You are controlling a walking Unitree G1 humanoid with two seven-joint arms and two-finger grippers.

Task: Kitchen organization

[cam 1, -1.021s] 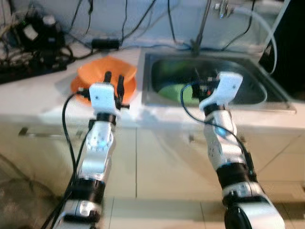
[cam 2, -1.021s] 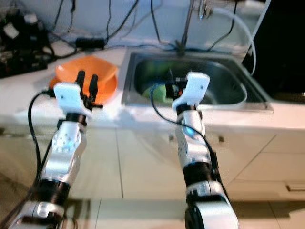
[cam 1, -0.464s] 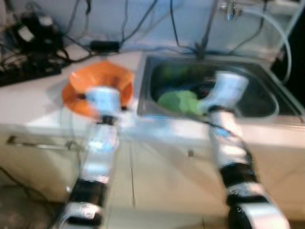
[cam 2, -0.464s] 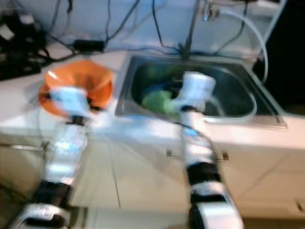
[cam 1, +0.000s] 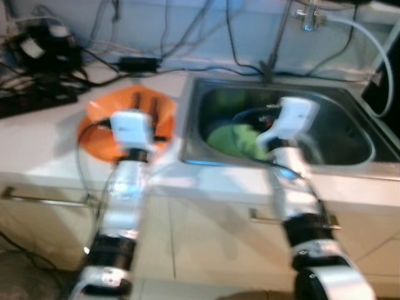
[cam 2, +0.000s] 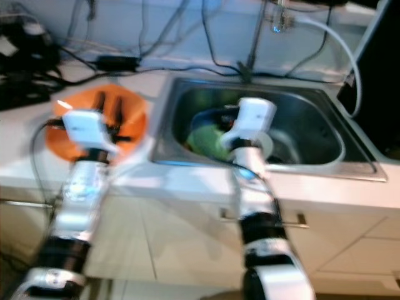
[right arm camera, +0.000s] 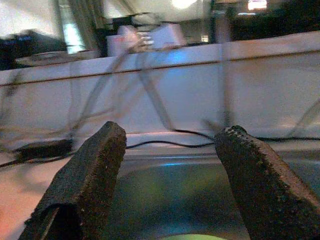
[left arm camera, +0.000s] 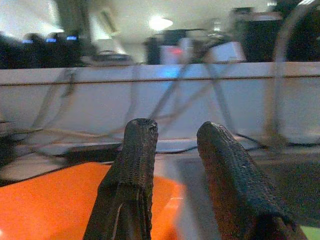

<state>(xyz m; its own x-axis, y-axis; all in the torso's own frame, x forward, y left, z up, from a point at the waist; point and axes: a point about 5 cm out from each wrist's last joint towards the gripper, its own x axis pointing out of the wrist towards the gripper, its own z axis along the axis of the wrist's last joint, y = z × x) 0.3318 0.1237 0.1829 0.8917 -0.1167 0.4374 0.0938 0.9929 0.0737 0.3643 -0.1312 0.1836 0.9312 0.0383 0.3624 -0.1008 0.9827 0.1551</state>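
White kitchen counter [cam 1: 44,137] w/ a steel sink [cam 1: 350,125] set in it, cables strung along the back wall, tap [cam 1: 307,15] w/ a white hose above the basin. Cupboard fronts below.

Orange bowl [cam 1: 100,128] sits on the counter just beside the sink's left rim, prob. parked there as a drop spot or waiting to be put away. Green item [cam 1: 234,139] lies in the sink bottom, left half of the basin; too blurred to say what it is, looks like a dish or cloth left for washing.

Left gripper [left arm camera: 175,145] hovers over the orange bowl, fingers apart w/ a narrow gap, nothing between them; bowl is below and ahead of the tips, not touched. Right gripper [right arm camera: 170,150] is held over the sink's front edge, fingers wide apart, empty; green item lies just below and ahead of it, inside the basin, apart from the tips.

Both arms look staged for a reach, one per obj.
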